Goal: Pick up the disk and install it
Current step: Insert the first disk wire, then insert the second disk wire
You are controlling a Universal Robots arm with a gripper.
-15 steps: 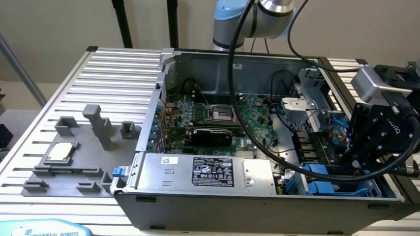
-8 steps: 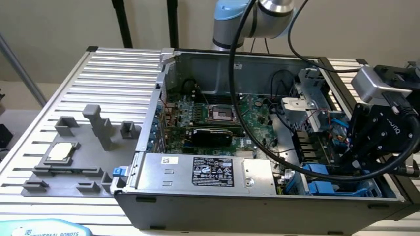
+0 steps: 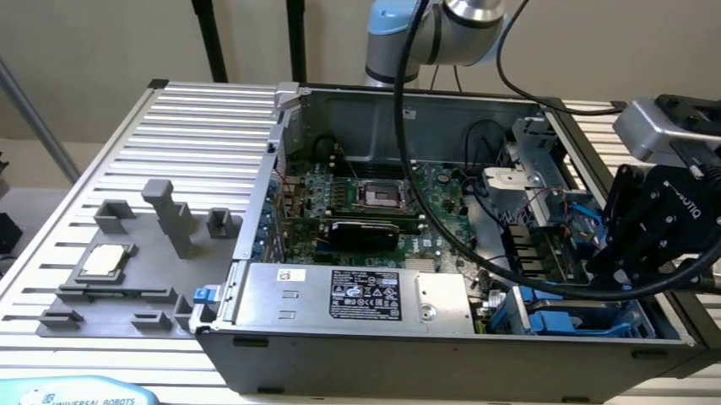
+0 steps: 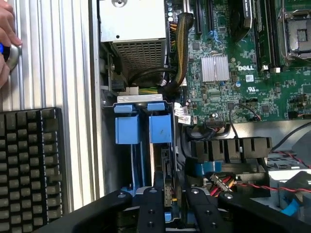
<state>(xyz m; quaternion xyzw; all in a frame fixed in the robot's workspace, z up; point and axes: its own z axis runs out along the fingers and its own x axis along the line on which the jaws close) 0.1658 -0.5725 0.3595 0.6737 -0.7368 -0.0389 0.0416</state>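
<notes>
The disk (image 4: 166,162) stands on edge in the drive bay at the corner of the open computer case, its thin metal side facing the wrist camera, with a blue carrier tab (image 4: 160,127) at its far end. My gripper (image 4: 170,194) straddles that edge, one black finger (image 4: 150,208) on each side with a narrow gap to the disk. In the exterior view my gripper (image 3: 614,270) hangs over the bay at the case's near right corner, where the blue carrier (image 3: 563,321) shows.
A second blue carrier tab (image 4: 127,128) sits beside the disk's slot. The silver power supply (image 3: 349,295), motherboard (image 3: 372,202) and loose cables (image 3: 529,253) crowd the case. A person's hand (image 4: 6,43) rests on the slatted table near a black keyboard (image 4: 29,165). A small chip (image 3: 104,260) lies on a grey fixture.
</notes>
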